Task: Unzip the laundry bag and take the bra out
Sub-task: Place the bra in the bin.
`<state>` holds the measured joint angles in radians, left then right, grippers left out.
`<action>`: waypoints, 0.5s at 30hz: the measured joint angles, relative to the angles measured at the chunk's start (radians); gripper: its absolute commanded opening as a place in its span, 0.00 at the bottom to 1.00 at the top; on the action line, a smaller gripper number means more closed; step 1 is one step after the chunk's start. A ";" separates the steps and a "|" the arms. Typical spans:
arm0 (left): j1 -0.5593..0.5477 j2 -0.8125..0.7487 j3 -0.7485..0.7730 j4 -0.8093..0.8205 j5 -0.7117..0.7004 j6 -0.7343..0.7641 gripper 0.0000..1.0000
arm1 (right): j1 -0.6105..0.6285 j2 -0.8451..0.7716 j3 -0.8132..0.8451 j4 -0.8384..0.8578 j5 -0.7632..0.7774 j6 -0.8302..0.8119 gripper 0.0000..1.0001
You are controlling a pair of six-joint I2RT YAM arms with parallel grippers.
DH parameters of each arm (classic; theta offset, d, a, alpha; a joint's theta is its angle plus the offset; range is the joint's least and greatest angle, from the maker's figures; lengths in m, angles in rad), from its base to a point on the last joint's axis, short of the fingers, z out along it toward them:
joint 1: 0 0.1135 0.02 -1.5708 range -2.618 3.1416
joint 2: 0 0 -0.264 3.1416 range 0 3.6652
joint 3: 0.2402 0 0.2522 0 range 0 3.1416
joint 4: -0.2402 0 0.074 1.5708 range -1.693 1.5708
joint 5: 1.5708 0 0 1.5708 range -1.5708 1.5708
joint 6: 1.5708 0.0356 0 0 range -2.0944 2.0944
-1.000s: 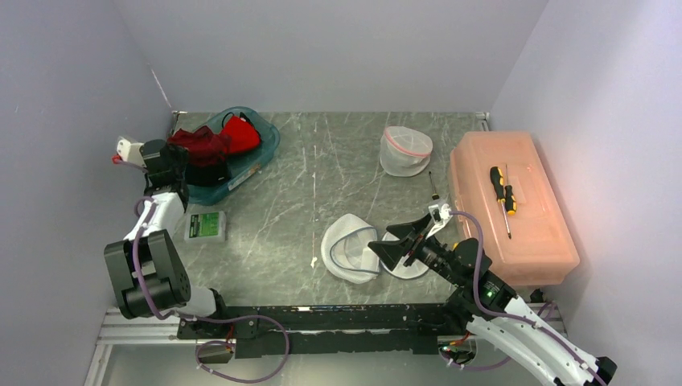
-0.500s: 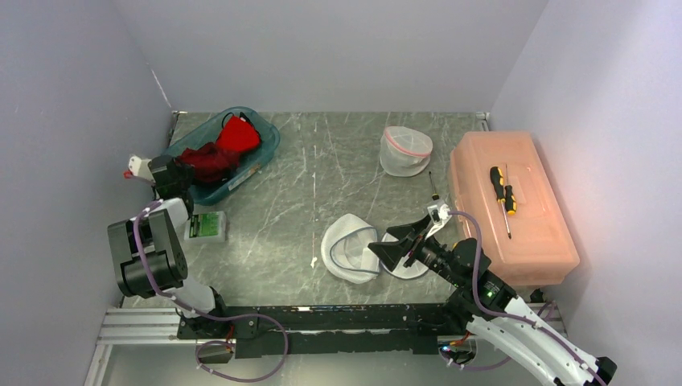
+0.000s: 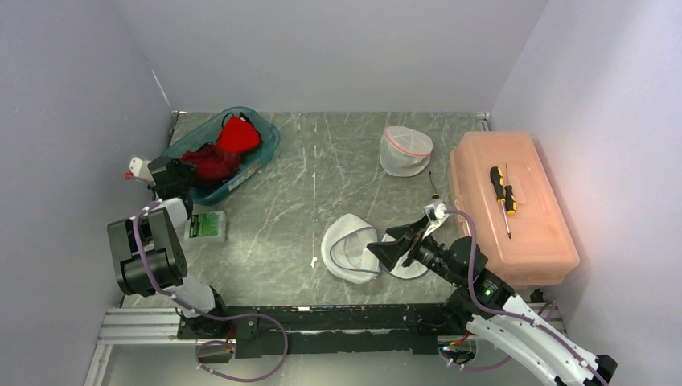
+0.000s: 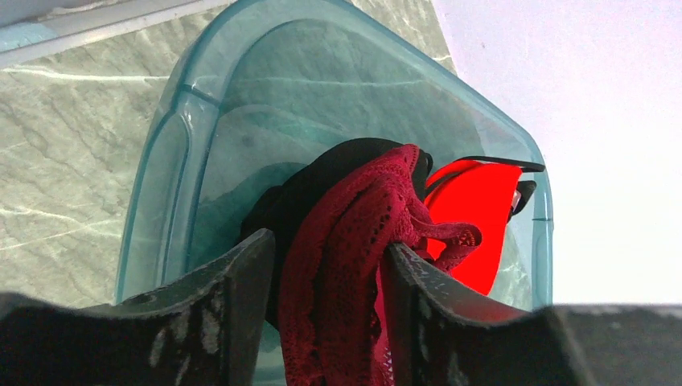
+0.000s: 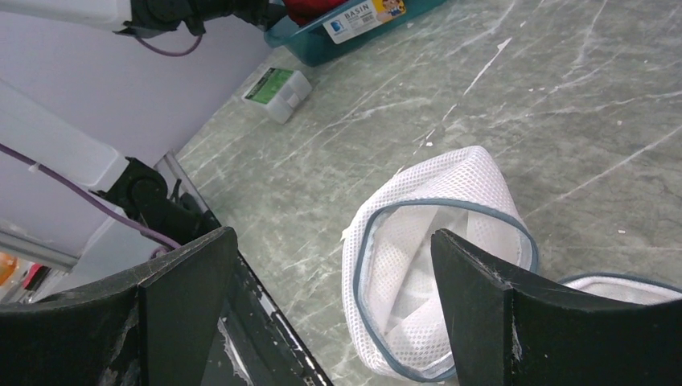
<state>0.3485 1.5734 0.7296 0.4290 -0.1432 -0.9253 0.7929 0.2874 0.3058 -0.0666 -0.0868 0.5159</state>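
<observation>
Fingers (image 4: 233, 314) of the left gripper (image 4: 328, 248) stood apart, with a dark red lace bra (image 4: 346, 201) hanging loosely between them over a teal basin (image 4: 173, 161) at the far left of the table (image 3: 322, 177). Bright red cloth (image 4: 474, 201) lay behind it in the basin. Right gripper (image 5: 328, 241) fingers (image 5: 482, 305) were spread wide above the open white mesh laundry bag (image 5: 434, 189), clear of it.

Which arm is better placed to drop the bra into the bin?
Left: the left fingers straddle the lace bra over the bin; the right fingers hover at the open bag, across the table.
</observation>
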 measured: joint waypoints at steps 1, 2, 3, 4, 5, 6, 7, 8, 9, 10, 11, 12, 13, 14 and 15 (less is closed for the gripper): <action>0.000 -0.006 0.000 -0.002 0.000 0.002 0.61 | 0.000 0.005 0.000 0.000 0.000 0.000 0.94; 0.001 -0.018 0.000 -0.016 -0.001 0.006 0.63 | 0.000 0.011 0.000 0.000 0.000 -0.001 0.94; 0.002 -0.034 0.000 -0.035 -0.003 0.012 0.65 | 0.000 0.015 0.000 0.000 0.000 -0.001 0.94; 0.002 -0.053 0.001 -0.060 -0.005 0.016 0.68 | 0.000 0.018 0.000 0.000 0.000 -0.002 0.94; 0.002 -0.076 0.002 -0.087 -0.009 0.022 0.69 | 0.000 0.019 0.000 0.000 0.000 -0.002 0.94; 0.002 -0.100 0.005 -0.116 -0.012 0.027 0.70 | 0.000 0.020 0.000 0.000 0.000 -0.004 0.94; 0.002 -0.128 0.010 -0.144 -0.016 0.032 0.70 | 0.000 0.021 0.000 0.000 0.000 -0.005 0.94; 0.003 -0.151 0.017 -0.170 -0.019 0.038 0.70 | 0.000 0.022 0.001 0.000 0.000 -0.008 0.94; 0.003 -0.179 0.025 -0.197 -0.021 0.044 0.70 | 0.000 0.025 0.002 0.000 0.000 -0.010 0.94; 0.003 -0.211 0.037 -0.230 -0.023 0.050 0.70 | 0.000 0.028 0.004 0.000 0.000 -0.011 0.94; 0.003 -0.235 0.045 -0.248 -0.023 0.052 0.69 | 0.000 0.032 0.005 0.000 -0.001 -0.012 0.94; 0.004 -0.263 0.054 -0.275 -0.023 0.055 0.67 | 0.000 0.036 0.006 0.000 -0.001 -0.014 0.94; 0.004 -0.288 0.061 -0.294 -0.020 0.057 0.63 | 0.000 0.040 0.008 0.000 -0.001 -0.015 0.94; 0.004 -0.314 0.069 -0.320 -0.013 0.060 0.56 | 0.000 0.043 0.008 0.000 -0.001 -0.016 0.94; 0.004 -0.338 0.080 -0.345 -0.001 0.061 0.47 | 0.000 0.046 0.008 0.001 -0.001 -0.016 0.94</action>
<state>0.3523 1.2354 0.8101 0.0841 -0.1440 -0.8646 0.7929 0.3336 0.3141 -0.0658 -0.0879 0.5003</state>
